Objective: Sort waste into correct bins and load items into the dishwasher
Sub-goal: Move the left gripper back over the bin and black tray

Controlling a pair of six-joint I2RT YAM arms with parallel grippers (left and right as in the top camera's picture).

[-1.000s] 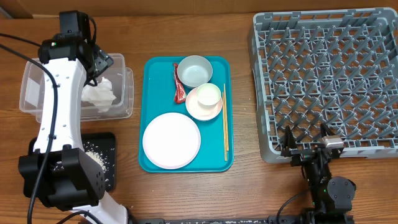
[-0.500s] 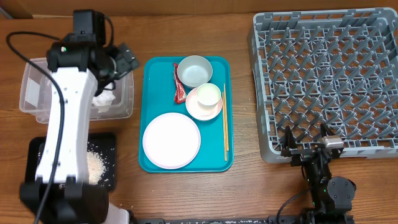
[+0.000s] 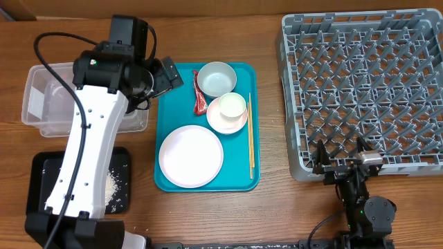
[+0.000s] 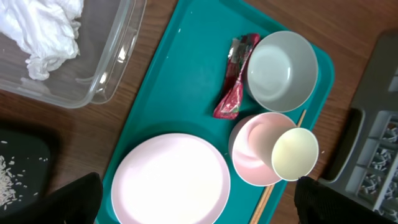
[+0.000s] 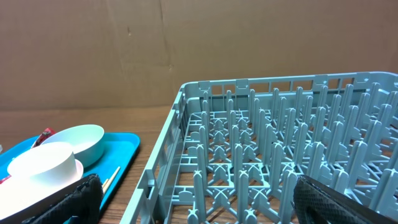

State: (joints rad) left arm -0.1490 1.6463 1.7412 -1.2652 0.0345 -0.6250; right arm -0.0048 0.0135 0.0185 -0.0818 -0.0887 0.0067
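Observation:
My left gripper [image 3: 167,76] is open and empty, hovering over the left edge of the teal tray [image 3: 239,176]. In the left wrist view it [image 4: 199,205] is above the round plate [image 4: 171,180]. On the teal tray lie a red wrapper [image 4: 235,93], a pale bowl [image 4: 281,70], a cup [image 4: 295,154] on a saucer [image 4: 252,152], and chopsticks [image 3: 250,145]. Crumpled tissue [image 4: 43,28] lies in the clear tub [image 4: 112,68]. Rice [image 3: 111,185] lies in the black tray [image 3: 41,187]. My right gripper [image 5: 196,199] is open at the front edge of the grey rack [image 3: 367,83].
The left arm's white link spans from the table's front left up over the tub [image 3: 41,93] and black tray. A cardboard wall stands behind the table. Bare wood lies between the teal tray and the rack.
My left arm has swung right, from over the clear tub to the teal tray's left edge. The tissue stays in the tub. The right arm has not moved.

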